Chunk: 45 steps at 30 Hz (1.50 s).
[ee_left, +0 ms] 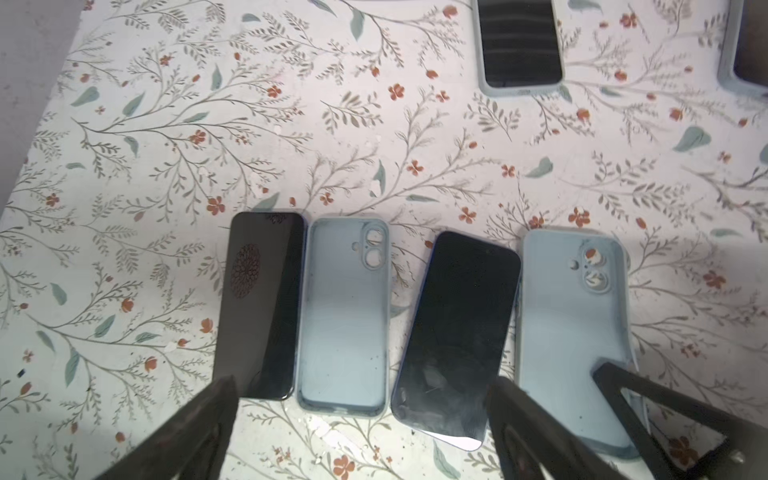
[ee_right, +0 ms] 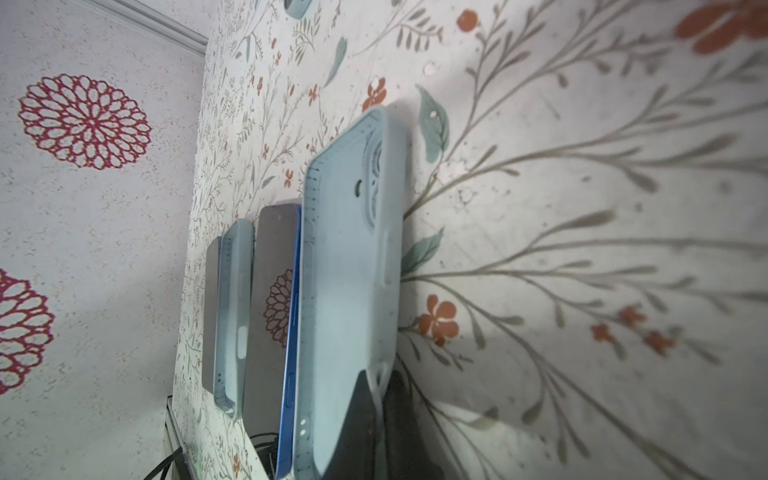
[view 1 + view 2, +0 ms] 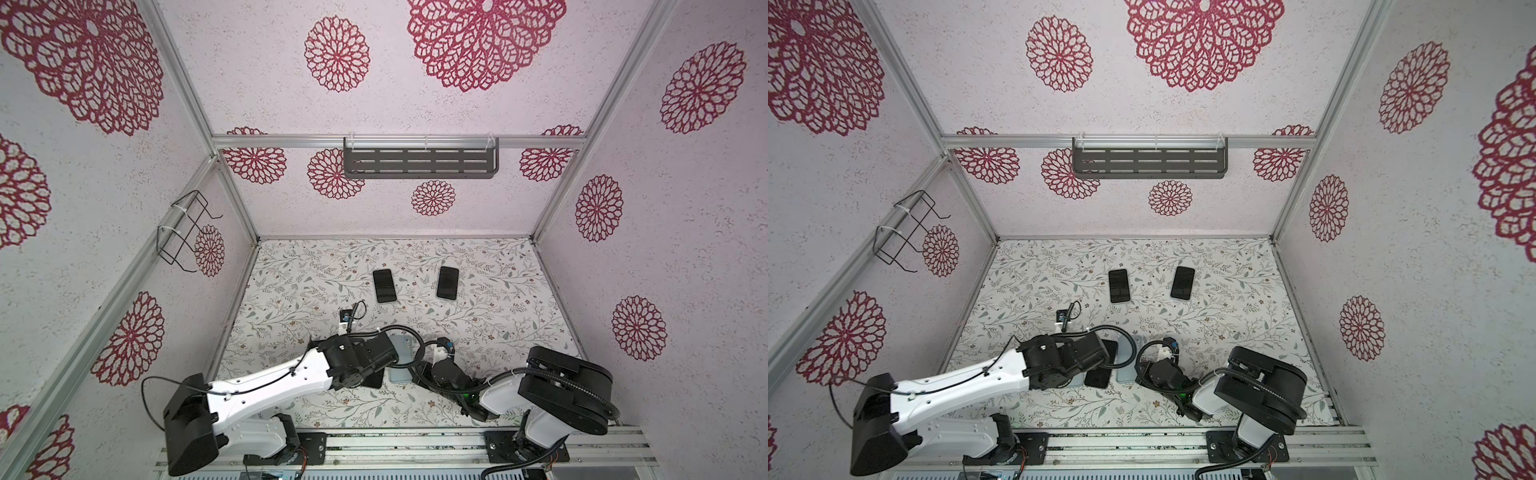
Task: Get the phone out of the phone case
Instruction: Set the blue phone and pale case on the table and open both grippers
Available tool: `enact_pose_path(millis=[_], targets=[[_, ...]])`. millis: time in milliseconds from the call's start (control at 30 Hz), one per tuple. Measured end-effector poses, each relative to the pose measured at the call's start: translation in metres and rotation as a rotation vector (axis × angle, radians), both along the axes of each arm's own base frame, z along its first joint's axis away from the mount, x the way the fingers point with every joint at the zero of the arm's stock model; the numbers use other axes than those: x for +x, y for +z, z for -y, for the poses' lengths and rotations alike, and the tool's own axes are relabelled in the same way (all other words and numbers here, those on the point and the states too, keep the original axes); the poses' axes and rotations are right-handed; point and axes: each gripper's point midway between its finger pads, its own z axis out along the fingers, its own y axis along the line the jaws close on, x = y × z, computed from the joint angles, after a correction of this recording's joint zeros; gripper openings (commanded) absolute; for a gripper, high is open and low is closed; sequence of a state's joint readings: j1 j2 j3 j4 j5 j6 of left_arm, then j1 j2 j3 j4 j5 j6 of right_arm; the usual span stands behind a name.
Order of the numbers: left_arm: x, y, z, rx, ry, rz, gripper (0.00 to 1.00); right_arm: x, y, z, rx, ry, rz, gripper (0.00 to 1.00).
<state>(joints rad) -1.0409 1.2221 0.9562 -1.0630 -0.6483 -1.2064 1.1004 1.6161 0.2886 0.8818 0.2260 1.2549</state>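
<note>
Phone (image 1: 457, 336), black screen w/ a blue edge, lies bare and face up on the flowered table (image 1: 166, 124). It sits just beyond the left gripper (image 1: 361, 386), btwn its fingers and close to one of them. That gripper's fingers are spread wide and hold nothing.

The phone case (image 1: 573, 324), pale blue & empty, lies just beside the phone, on the right gripper's side. The right gripper (image 2: 380, 399) has its fingers pressed together, pinching the case's rim at the near end.

Progress, as a judgement: this phone is out of its case. A second bare phone (image 1: 262, 303) & a second empty case (image 1: 345, 316) lie in the same row, past the phone on the side away from the right gripper. Well beyond both grippers, a cased phone (image 3: 383, 285) and its neighbour (image 3: 447, 282) still show pale rims. So prob. 2 of 4 are done, and the pinched case is not yet let go.

Only the left wrist view shows all 4 items of the row, incl. the cases' camera holes. In both top views the arms cover much of that row, but those views show both arms and the far pair whole. Only the right wrist view shows the pinch on the rim close up; the left gripper isn't in it.
</note>
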Motion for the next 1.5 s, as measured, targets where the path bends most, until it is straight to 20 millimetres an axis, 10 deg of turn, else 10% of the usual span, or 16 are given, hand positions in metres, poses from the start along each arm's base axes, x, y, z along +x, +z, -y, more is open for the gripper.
enact_pose_path(millis=[367,867,1200,1500], targets=[[0.009,0.043,-0.04,-0.13,0.051,0.114,0.97,0.003,0.002,-0.048,0.006,0.028,0.009,0.0],[0.029,0.07,-0.029,-0.17,-0.017,0.159,0.97,-0.012,0.004,-0.102,0.058,0.061,-0.021,0.01],[0.037,0.067,-0.018,-0.194,-0.048,0.142,0.97,-0.018,0.023,-0.108,0.05,0.101,-0.01,0.77],[0.06,0.064,0.003,-0.326,-0.064,0.104,0.97,-0.024,0.043,-0.058,-0.199,0.146,0.074,0.99]])
